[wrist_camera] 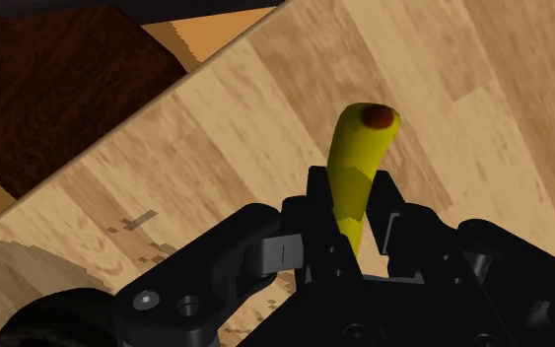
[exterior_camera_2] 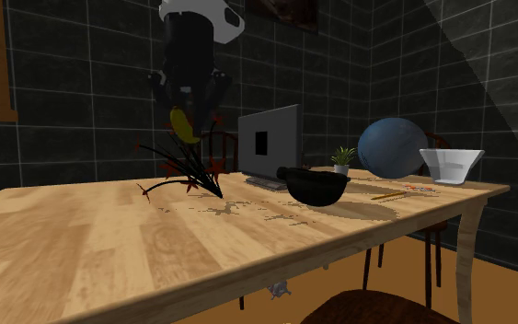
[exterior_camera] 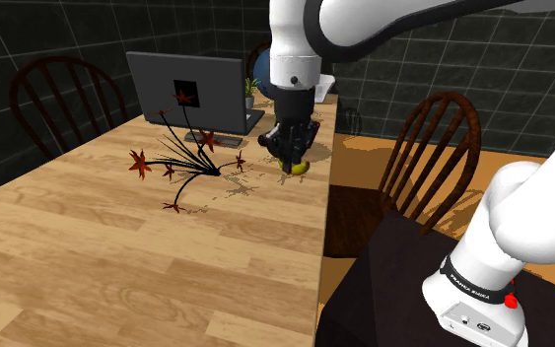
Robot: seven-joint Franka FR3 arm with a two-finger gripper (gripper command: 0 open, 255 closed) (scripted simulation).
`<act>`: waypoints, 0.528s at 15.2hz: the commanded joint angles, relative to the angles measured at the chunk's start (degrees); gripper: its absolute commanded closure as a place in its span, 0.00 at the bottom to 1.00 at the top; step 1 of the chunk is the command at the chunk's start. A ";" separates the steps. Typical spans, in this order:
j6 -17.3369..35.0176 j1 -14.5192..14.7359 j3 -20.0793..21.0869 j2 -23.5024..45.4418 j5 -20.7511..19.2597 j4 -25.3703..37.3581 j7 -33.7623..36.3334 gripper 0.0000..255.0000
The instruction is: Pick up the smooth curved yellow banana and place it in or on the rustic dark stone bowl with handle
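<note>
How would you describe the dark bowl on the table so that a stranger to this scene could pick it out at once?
Find the grey laptop on the long wooden table. In the second exterior view the dark bowl sits just right of it, left of the blue ball. Unlike the white bowl further along, it is black and rounded, with a stubby handle.

From my remote station I see a glossy white arm [exterior_camera: 521,212] built of rounded segments with dark grey joints, a black band [exterior_camera: 474,281] with white lettering and a small red dot [exterior_camera: 510,301] near its base, and an all-black gripper [wrist_camera: 349,192] with a round screw [wrist_camera: 145,299] in its housing.
</note>
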 commanded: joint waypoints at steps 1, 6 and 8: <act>0.04 -1.30 -1.62 1.57 -1.13 1.23 -2.41 1.00; 0.05 -4.27 -5.07 6.31 -3.63 5.42 -7.67 1.00; -0.06 -5.39 -6.33 8.50 -4.54 7.56 -9.66 1.00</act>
